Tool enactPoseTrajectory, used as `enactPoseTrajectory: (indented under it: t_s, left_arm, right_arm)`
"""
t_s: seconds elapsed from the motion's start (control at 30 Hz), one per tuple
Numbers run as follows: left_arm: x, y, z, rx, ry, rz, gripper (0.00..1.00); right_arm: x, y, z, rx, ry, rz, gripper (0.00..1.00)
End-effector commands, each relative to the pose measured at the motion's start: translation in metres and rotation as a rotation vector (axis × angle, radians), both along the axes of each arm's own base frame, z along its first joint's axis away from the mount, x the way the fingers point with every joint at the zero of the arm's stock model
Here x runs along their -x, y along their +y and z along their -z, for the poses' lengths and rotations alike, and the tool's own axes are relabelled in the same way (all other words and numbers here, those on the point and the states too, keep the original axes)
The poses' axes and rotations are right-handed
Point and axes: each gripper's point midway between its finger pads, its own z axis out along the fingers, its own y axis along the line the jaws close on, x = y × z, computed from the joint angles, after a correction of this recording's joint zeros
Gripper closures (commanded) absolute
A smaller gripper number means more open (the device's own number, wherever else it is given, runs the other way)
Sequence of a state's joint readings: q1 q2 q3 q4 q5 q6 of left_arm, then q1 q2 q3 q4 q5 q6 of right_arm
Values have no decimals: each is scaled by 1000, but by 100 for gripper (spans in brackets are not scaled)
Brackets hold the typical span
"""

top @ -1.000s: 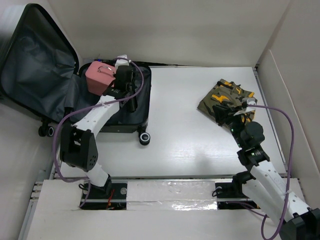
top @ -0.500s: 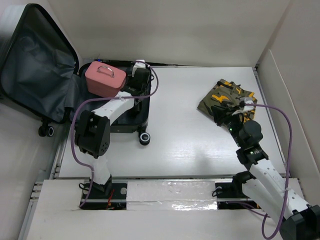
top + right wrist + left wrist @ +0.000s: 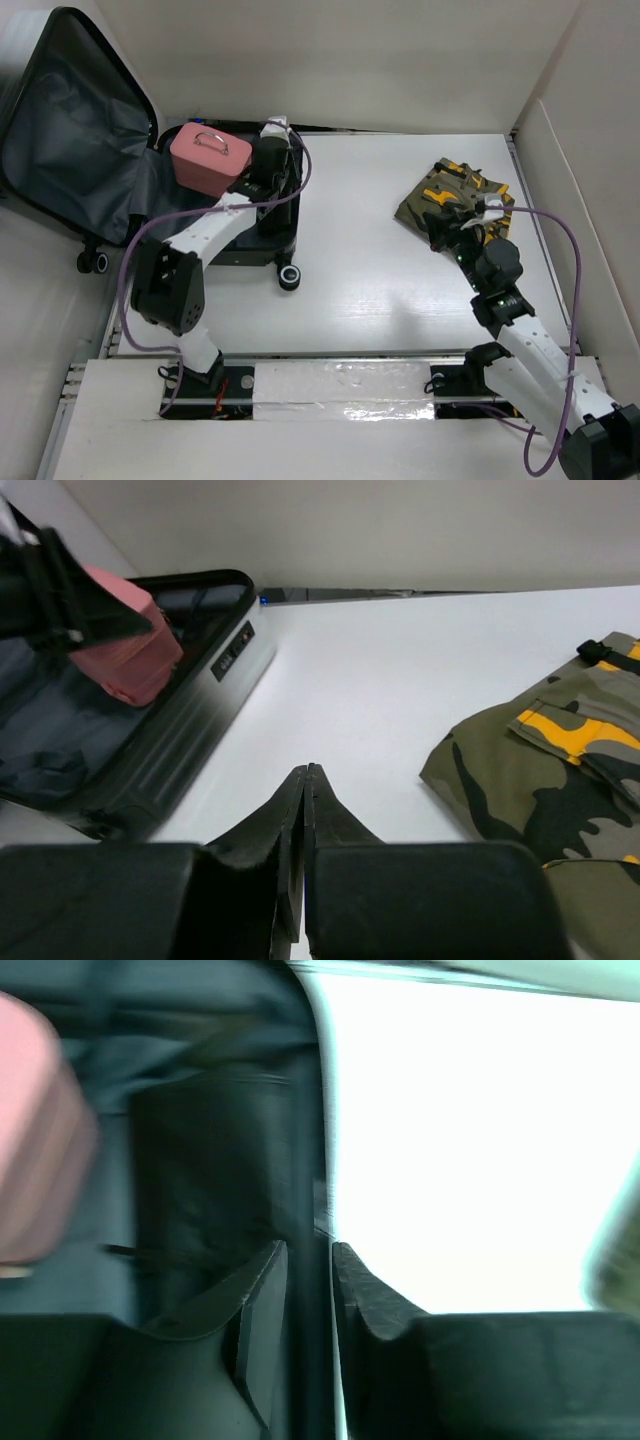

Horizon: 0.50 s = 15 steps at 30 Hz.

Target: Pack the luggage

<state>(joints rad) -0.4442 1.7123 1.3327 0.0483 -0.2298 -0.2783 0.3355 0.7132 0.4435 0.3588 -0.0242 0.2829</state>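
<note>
Pink box-shaped case [image 3: 125,650] sits in the grey-lined hard-shell suitcase [image 3: 190,730]; next, likely, the right gripper [image 3: 305,772], pinched shut and empty, opens for the camouflage fabric garment [image 3: 540,780]

Luggage [image 3: 85,165]: we see dark grey lining [image 3: 55,110] and black wheels [image 3: 290,278].
Small case [image 3: 208,158]: we note pink throughout.
Garment [image 3: 455,185]: we find olive-brown camouflage with orange-yellow panels.
Table [image 3: 380,260]: we read it as white.

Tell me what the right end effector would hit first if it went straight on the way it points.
Probably the far white wall: the right end effector points between the open hard-shell suitcase and the camouflage fabric garment, though depth is unclear.
</note>
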Motion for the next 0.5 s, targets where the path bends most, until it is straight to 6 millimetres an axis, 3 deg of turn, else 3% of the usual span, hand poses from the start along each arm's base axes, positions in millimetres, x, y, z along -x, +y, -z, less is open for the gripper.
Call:
enactPoseTrajectory:
  t_s: [0.0,0.1,0.13,0.23,0.33,0.37,0.43,0.47]
  left_arm:
    - [38,-74,-56,310,-107,259,84]
    - [60,-116,-47,312,-92,334,96]
    - [73,-141,-42,290,-86,364,99]
    - [106,-184,-30,258,-81,426,100]
    - [126,-205,-17,240,-67,457,100]
    - [137,-214,-14,249,-57,477,100]
    - [145,-222,-12,293,-61,510,100]
    - [155,-223,-1,300,-42,519,100]
  right_arm:
    - [-6,0,-20,7,-44,17,100]
    - [-16,-14,-9,18,-2,110,100]
    - [-20,-20,-4,17,18,149,100]
    - [-29,-35,15,45,87,247,100]
    - [-40,-55,38,60,166,351,98]
    - [-42,-62,45,59,192,380,94]
    - [-47,-89,68,36,267,491,66]
    - [-48,-101,75,25,281,533,54]
